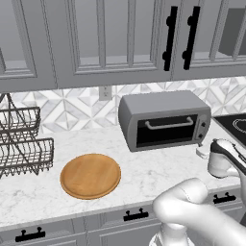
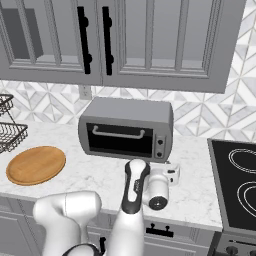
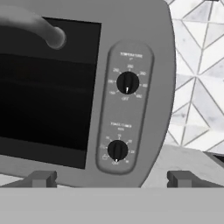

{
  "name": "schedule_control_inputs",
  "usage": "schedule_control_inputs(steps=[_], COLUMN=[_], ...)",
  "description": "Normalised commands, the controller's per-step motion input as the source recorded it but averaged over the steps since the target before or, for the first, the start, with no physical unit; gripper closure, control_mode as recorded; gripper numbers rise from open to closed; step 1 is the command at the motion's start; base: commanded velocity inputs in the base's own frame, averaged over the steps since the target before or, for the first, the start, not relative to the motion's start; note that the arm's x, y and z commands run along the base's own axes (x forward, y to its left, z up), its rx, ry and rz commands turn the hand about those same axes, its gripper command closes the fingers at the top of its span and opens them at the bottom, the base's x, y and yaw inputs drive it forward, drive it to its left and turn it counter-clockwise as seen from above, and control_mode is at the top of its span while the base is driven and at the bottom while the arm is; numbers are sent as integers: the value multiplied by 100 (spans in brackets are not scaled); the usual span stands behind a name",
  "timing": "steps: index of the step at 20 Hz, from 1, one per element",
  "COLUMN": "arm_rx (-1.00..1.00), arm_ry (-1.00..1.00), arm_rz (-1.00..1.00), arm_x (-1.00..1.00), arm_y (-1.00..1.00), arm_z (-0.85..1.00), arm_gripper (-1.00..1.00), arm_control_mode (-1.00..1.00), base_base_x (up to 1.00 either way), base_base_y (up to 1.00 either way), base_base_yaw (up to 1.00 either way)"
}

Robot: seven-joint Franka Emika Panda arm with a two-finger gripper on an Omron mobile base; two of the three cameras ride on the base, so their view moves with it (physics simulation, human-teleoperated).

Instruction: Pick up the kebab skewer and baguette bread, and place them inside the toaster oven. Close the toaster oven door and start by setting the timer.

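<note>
The toaster oven (image 1: 163,111) (image 2: 127,112) stands on the counter against the tiled wall. The toaster oven door (image 1: 166,130) (image 2: 120,141) (image 3: 43,87) is closed, its bar handle (image 3: 39,28) at the top. My gripper (image 3: 113,179) (image 1: 202,153) (image 2: 172,172) is open and empty, its fingertips (image 3: 41,178) spread wide just in front of the oven's right-hand knob strip. The upper knob (image 3: 127,82) and the lower timer knob (image 3: 117,150) sit straight ahead, a short gap away. The kebab skewer and baguette bread are hidden from view.
A bare round wooden board (image 1: 90,175) (image 2: 36,165) lies on the counter left of the oven. A wire rack (image 1: 19,144) (image 2: 7,131) stands further left. A black stovetop (image 2: 237,185) (image 1: 235,124) is on the right. Wall cabinets (image 1: 120,38) hang overhead.
</note>
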Motion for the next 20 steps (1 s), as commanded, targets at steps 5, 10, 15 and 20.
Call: schedule_control_inputs(steps=[5, 10, 15, 20], arm_rx=[-9, -7, 0, 0], arm_ry=[0, 0, 0, 0], arm_rz=[0, 0, 0, 0], arm_x=[20, 24, 24, 22], arm_y=[0, 0, 0, 0], arm_z=[-9, 0, 0, 0], arm_gripper=[-100, -100, -100, -100], arm_control_mode=[-100, -100, -100, -100], base_base_x=[0, 0, 0, 0], base_base_y=[0, 0, 0, 0], base_base_yaw=[0, 0, 0, 0])
